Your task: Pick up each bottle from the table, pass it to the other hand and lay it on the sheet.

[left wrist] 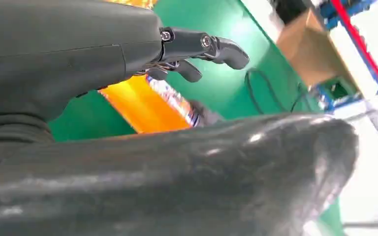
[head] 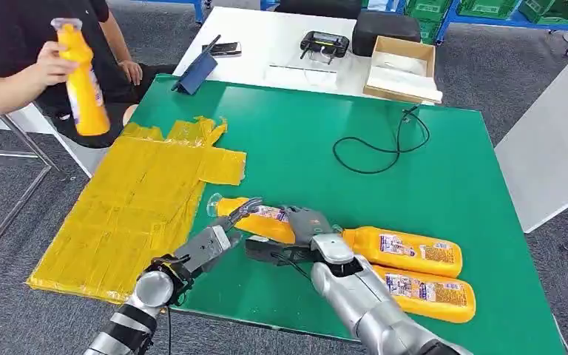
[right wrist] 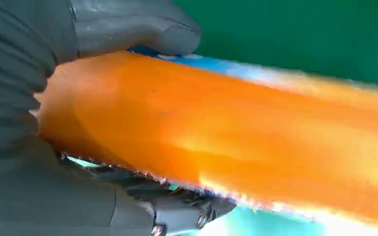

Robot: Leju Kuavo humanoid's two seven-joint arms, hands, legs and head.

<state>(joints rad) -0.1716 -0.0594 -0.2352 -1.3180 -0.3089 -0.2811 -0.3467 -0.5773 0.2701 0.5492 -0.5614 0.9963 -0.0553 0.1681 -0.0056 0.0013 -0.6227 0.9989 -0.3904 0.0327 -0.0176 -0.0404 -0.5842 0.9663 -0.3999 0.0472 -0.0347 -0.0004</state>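
Your right hand (head: 307, 225) grips the orange bottle (head: 255, 216) at lower centre of the head view, above the green table (head: 444, 177). Your left hand (head: 218, 240) reaches in with fingers apart, holding nothing. Close it fully round the neck before the right lets go, then carry the bottle left to the yellow sheet (head: 133, 214).

Head view: high, looking forward and down over the green table (head: 325, 148).
Wrist views: very close, turned, probably sharing the held bottle (left wrist: 147, 105).

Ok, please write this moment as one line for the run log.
phase: handover | right hand: holds bottle | left hand: near bottle | sheet: bare
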